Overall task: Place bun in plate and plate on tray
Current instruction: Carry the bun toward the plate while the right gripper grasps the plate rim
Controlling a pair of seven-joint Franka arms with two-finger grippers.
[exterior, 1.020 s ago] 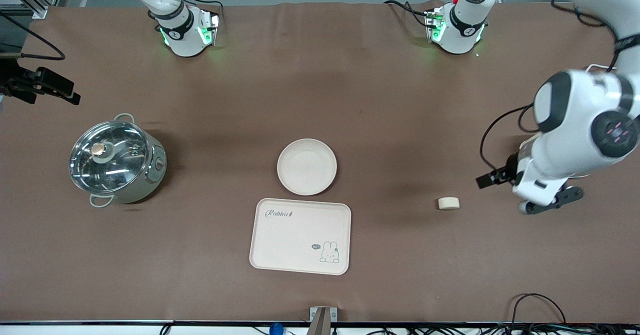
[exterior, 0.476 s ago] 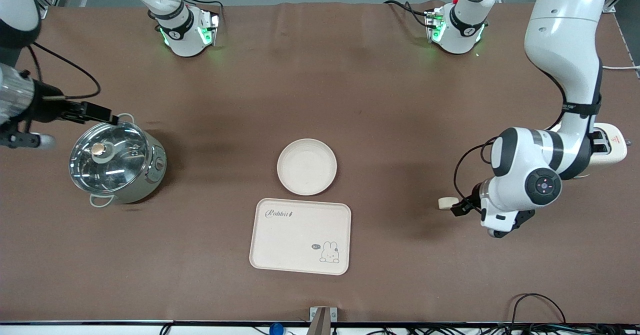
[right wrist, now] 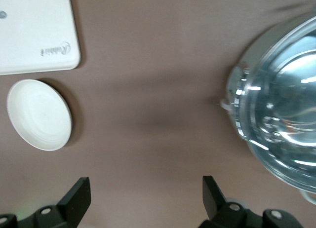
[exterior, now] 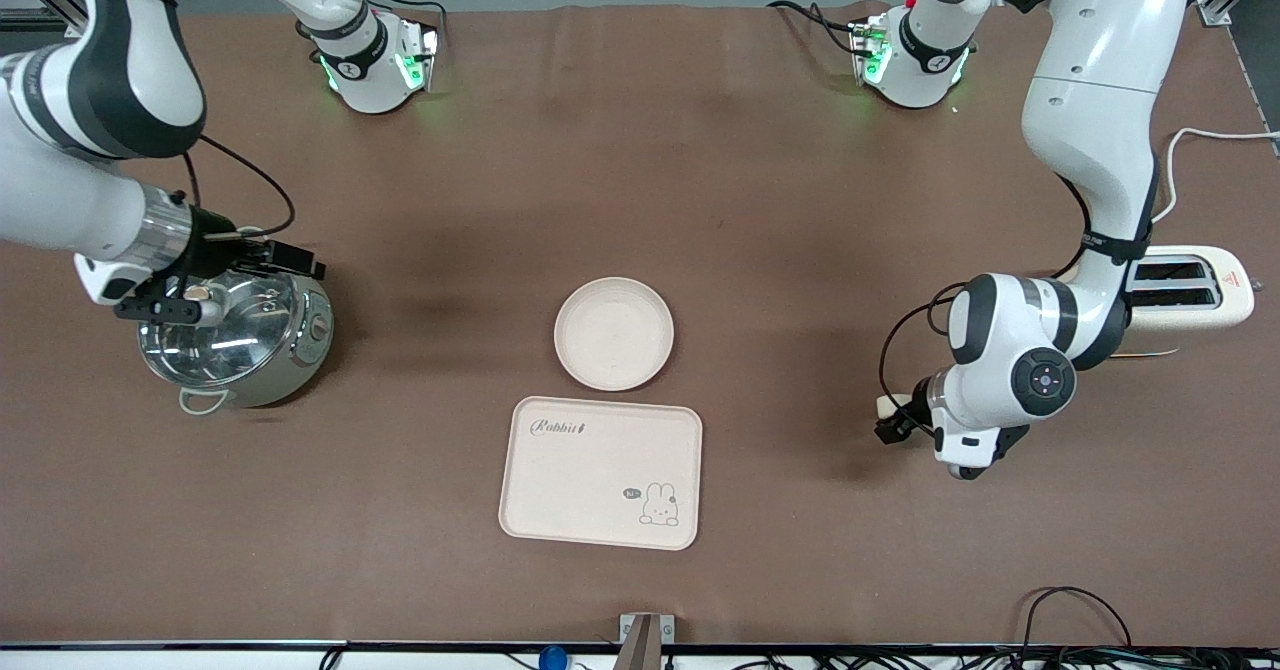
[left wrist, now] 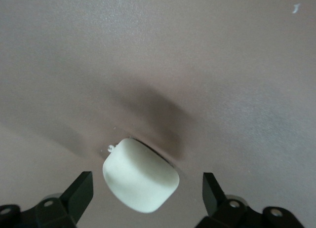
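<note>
The left gripper (left wrist: 147,201), jaws wide open, straddles the bun (left wrist: 140,175) on the table, largely hiding it from the front. The right gripper (right wrist: 146,201), open and empty, hangs over the pot (exterior: 235,335).

You have one bun (left wrist: 140,181), one plate (exterior: 613,333) and one tray (exterior: 601,472) on the table. You also have one lidded steel pot (exterior: 240,340) and one toaster (exterior: 1190,288). Two grippers are in view, the left gripper (left wrist: 148,198) and the right gripper (right wrist: 146,201).
</note>
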